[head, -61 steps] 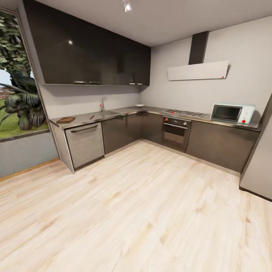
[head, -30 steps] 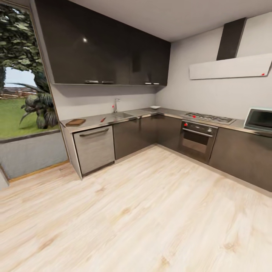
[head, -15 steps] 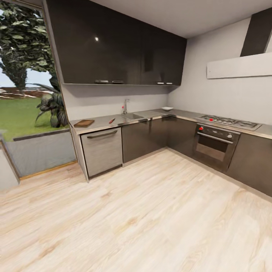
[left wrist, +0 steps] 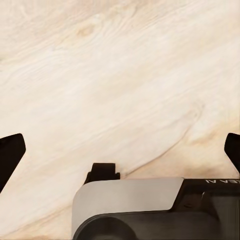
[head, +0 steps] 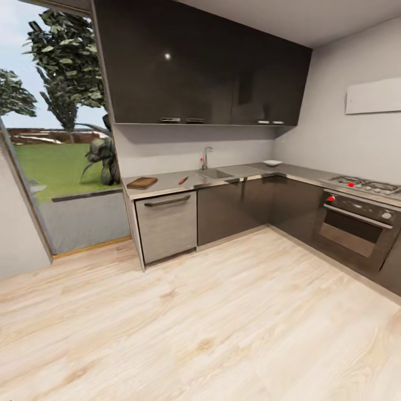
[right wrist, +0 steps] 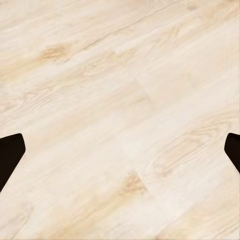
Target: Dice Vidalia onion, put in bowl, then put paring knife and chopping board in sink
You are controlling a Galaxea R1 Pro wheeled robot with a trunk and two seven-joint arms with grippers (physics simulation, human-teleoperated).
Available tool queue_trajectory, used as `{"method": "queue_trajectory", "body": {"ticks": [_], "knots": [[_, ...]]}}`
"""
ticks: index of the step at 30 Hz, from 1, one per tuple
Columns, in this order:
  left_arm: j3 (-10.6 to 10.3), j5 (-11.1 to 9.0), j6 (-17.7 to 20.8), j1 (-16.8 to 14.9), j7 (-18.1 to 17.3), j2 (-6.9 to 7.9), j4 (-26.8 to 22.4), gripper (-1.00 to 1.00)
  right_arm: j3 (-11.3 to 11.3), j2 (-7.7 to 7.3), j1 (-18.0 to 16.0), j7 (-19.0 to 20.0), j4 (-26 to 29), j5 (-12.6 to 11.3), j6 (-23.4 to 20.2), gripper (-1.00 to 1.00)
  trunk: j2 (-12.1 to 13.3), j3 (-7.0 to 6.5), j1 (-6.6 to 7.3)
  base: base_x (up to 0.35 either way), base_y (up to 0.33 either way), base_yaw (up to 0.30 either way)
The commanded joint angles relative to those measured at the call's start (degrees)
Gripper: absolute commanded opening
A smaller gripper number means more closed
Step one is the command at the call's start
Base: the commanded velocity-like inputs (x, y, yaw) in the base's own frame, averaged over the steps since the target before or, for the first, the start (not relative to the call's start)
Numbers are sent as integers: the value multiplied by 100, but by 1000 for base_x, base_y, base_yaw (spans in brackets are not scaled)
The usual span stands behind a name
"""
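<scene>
Since the earlier frames the head camera has swung left and drawn nearer, so the whole kitchen has slid right in the picture; board, knife and bowl lie where they did on the bench.

At the bench's [head: 167,181] left end lies the board [head: 142,182], brown wood with rounded corners. Just right of it, near the front edge, is the knife [head: 182,180], a thin sliver with a red tint, too small to tell blade from handle. The sink [head: 215,174] is a steel basin set into the glossy grey top, with a curved chrome tap [head: 206,157] at its back edge. Its inside is hidden from this angle, so the onion cannot be made out. The white bowl [head: 272,163] sits toward the bench's back corner. Dark glossy cabinets [head: 200,69] hang above; the hob [head: 365,185] and oven [head: 356,228] with red knobs are cut off at the right.

Both wrist views look onto pale wood-grain floor [right wrist: 120,100]. Left hand [left wrist: 120,150] and right hand [right wrist: 120,150] each show two dark fingertips [left wrist: 10,155] spread wide to the picture's edges, holding nothing. Cut-off letters on the left wrist housing cannot be read.
</scene>
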State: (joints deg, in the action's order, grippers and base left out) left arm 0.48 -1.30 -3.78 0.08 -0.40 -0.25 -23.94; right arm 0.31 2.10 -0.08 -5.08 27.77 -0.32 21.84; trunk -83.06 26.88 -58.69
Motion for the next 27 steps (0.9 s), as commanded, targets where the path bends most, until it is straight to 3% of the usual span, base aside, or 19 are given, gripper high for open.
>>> {"method": "queue_trajectory", "body": {"ticks": [1, 27], "knots": [[5, -12, -8, 1, -4, -1, -6, 100, 4, 1, -1, -19, 0, -3, 13, 100, -2, 5, -4, 334, -140, 264], [5, -10, -8, 1, 3, -10, -5, 100, 4, 1, -1, -19, 0, -3, 13, 100, -2, 5, -4, 334, -140, 264]]}}
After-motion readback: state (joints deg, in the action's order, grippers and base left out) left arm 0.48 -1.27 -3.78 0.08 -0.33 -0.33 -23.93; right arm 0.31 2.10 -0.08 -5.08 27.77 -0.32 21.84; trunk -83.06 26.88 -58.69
